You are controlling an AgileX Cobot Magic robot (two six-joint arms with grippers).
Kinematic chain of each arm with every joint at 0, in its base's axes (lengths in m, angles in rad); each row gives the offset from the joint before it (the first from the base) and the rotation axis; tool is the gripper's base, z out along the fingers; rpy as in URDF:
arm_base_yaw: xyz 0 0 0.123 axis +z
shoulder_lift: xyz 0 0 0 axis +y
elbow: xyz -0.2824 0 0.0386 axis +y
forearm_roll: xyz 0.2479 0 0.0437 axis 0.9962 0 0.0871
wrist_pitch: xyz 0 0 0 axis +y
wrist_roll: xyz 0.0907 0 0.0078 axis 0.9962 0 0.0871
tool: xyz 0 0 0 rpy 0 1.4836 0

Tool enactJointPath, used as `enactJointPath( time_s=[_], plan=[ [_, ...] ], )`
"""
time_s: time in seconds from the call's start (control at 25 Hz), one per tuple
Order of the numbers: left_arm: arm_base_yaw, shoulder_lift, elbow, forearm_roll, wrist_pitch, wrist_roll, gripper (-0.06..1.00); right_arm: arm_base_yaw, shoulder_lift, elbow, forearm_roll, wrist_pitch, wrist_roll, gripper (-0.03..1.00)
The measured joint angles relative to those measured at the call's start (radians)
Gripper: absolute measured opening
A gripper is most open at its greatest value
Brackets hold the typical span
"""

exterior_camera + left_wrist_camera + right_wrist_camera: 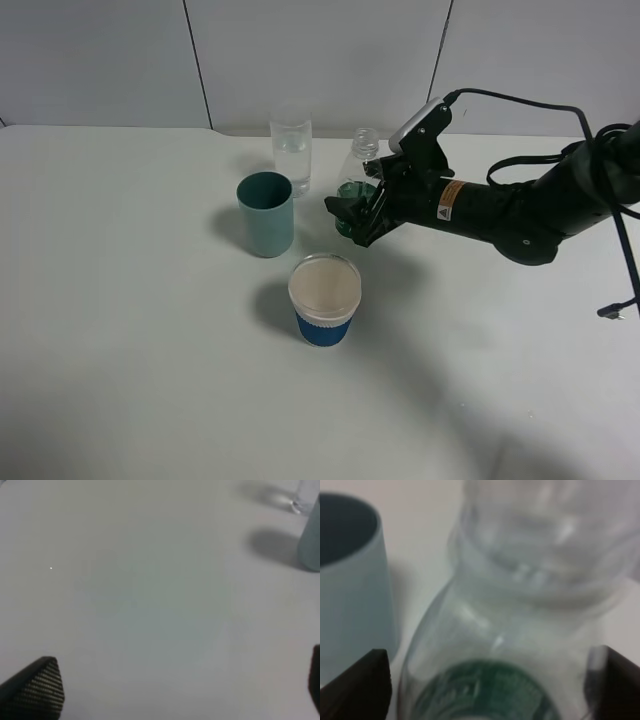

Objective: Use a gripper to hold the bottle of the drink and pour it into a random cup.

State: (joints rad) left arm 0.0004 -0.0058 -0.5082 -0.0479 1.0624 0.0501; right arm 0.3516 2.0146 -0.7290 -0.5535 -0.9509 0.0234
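Nearest the high camera, a white paper cup with a blue sleeve (324, 299) is standing by itself on the white table (120, 330), well clear of the action. Behind it, a teal cup (266, 213) is sitting just left of the right gripper (352, 215), whose black jaws are straddling the bottle of the drink (358, 178) at its green label, low on the body, probably for a steady tilt later. In the right wrist view the fingers (357, 685) are standing apart on either side of the bottle; whether they are pressing it is hard to tell in that blur. The left gripper (165, 695) is hanging spread over bare table. Farthest back, the clear glass cup (291, 152) is waiting just left of the bottle.
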Motion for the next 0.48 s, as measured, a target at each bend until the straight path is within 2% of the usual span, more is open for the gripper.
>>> enactJointPath(
  time_s=[0.32,0.48],
  plan=[
    [0.000,0.000,0.000,0.000,0.000,0.000,0.99,0.000,-0.127,0.002,-0.021,0.012,0.000,0.77],
    [0.000,0.000,0.000,0.000,0.000,0.000,0.99,0.000,-0.213,0.002,-0.021,0.078,0.001,0.77]
  ],
)
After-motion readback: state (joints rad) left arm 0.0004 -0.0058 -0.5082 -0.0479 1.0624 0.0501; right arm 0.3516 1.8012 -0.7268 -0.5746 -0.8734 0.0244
